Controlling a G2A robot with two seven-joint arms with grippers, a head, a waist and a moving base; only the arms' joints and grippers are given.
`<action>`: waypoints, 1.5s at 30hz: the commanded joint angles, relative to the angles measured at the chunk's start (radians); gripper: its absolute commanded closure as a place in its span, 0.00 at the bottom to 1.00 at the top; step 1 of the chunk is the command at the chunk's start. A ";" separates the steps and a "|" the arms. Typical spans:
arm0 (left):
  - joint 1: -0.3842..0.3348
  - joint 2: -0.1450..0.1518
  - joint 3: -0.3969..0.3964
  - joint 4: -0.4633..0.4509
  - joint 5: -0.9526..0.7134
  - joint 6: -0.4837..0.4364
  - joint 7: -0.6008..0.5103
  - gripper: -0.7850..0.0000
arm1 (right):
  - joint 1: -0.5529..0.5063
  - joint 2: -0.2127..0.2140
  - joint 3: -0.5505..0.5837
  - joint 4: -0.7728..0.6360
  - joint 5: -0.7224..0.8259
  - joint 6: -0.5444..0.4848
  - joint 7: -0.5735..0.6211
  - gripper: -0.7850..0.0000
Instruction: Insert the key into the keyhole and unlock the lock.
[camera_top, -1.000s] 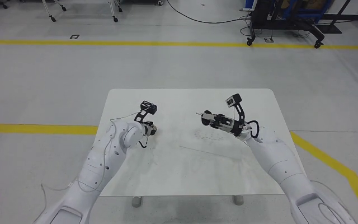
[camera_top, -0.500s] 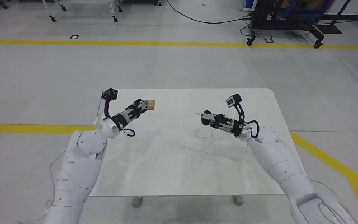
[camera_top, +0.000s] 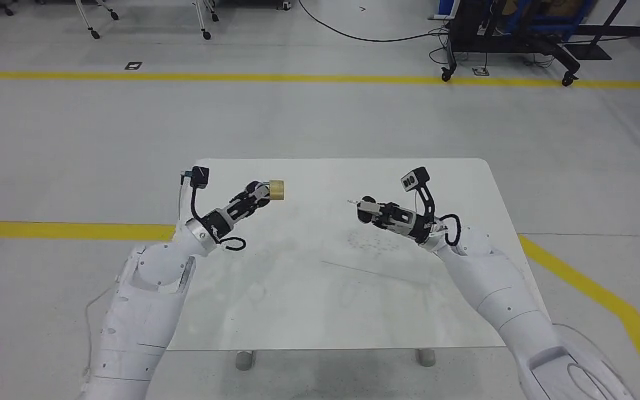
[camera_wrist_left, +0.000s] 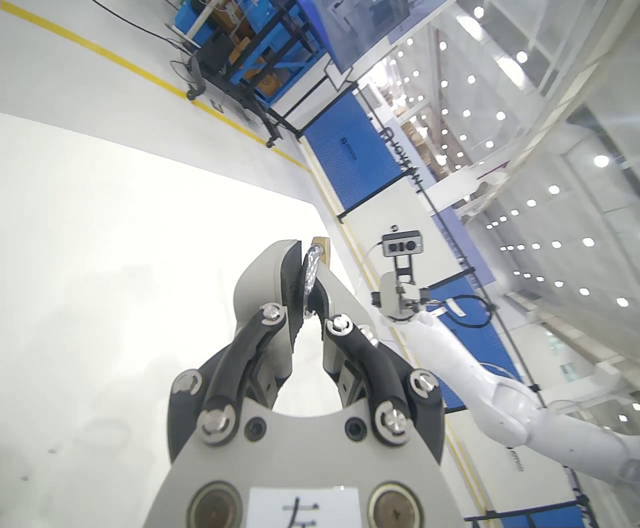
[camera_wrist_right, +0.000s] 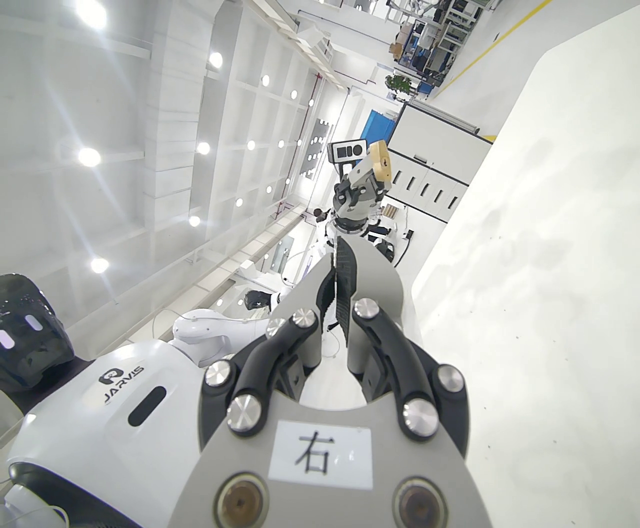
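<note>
My left gripper (camera_top: 267, 191) was clamped on the lock (camera_top: 279, 188), held above the table (camera_top: 330, 290). My right gripper (camera_top: 361, 206) pinched the key (camera_top: 352, 204), well apart and facing it. I feared the thin key could twist in that grip, or glance off the lock's face if misaligned.

I see a white table (camera_top: 330, 310) with faint scuffs (camera_top: 375, 243) near its middle. A yellow line (camera_top: 300, 78) crosses the pale floor beyond it. A black cable (camera_top: 347, 37) trails farther off, beside a dark cart (camera_top: 520, 45) at the far right.
</note>
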 joint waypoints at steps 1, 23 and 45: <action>-0.011 0.002 0.000 0.019 -0.073 -0.013 -0.078 1.00 | 0.000 -0.014 -0.018 -0.002 0.047 0.010 -0.023 1.00; -0.157 0.016 0.084 0.190 -0.200 -0.081 -0.391 1.00 | 0.149 -0.190 -0.205 0.268 0.183 -0.032 -0.070 1.00; -0.172 0.029 0.124 0.202 -0.229 -0.068 -0.413 1.00 | 0.235 -0.308 -0.234 0.425 0.240 -0.032 0.026 1.00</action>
